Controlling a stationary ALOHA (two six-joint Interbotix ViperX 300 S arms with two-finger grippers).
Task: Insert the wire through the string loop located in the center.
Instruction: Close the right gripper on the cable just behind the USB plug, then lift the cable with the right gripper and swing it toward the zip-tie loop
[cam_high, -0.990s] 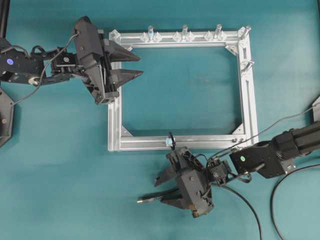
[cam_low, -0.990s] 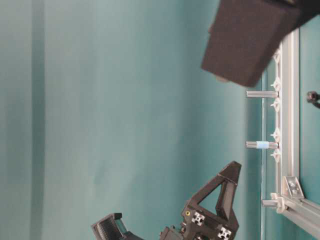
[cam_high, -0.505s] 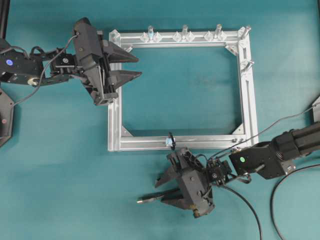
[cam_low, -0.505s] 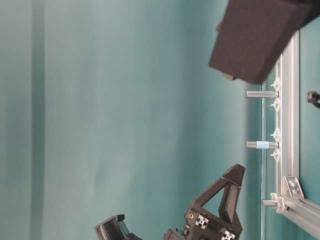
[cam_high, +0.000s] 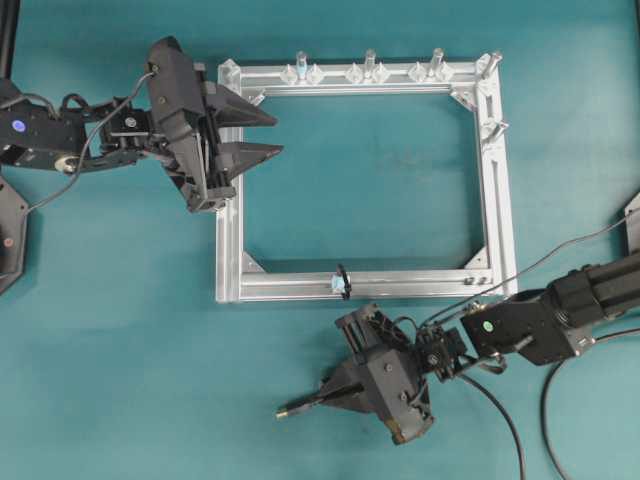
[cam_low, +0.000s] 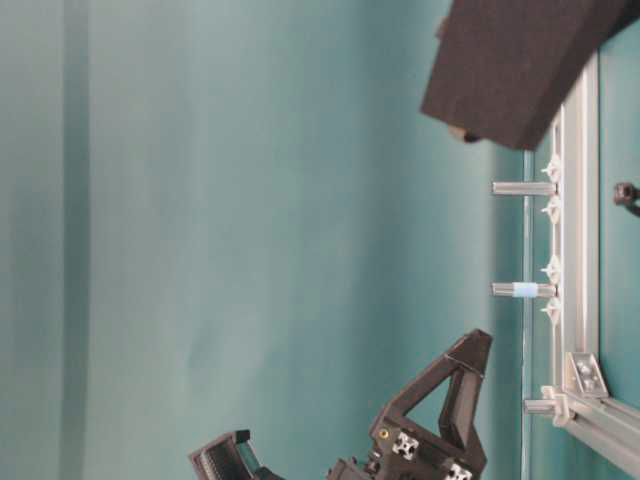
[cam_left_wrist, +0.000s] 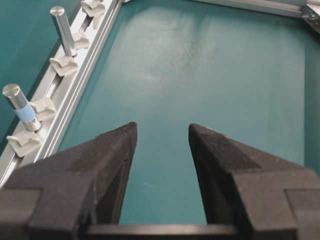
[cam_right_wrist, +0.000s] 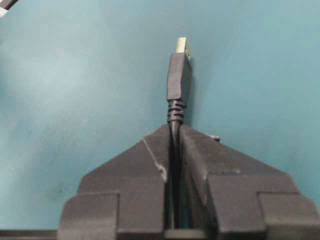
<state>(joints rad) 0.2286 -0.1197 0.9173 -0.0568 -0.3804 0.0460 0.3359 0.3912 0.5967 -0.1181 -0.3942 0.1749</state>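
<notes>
The wire's slim black plug (cam_high: 292, 409) with its silvery tip lies low over the teal table, below the frame's near rail. In the right wrist view the plug (cam_right_wrist: 179, 75) sticks out straight ahead. My right gripper (cam_high: 326, 398) is shut on the wire just behind the plug, and the cable runs back between its fingers (cam_right_wrist: 197, 150). The string loop (cam_high: 342, 279) stands on the middle of the near rail, up and to the right of the plug. My left gripper (cam_high: 281, 135) hovers open and empty over the frame's left rail, its fingers (cam_left_wrist: 112, 150) pointing into the frame.
The aluminium frame (cam_high: 497, 190) lies flat on the table. Upright silver posts (cam_high: 370, 62) line its far rail, and one (cam_left_wrist: 20, 107) carries a pale blue band. Thick dark arm cables (cam_high: 500, 410) trail at the lower right.
My right gripper has shut on the wire behind the plug and shifted slightly down. The plug now points down-left. The left arm has stayed put.
</notes>
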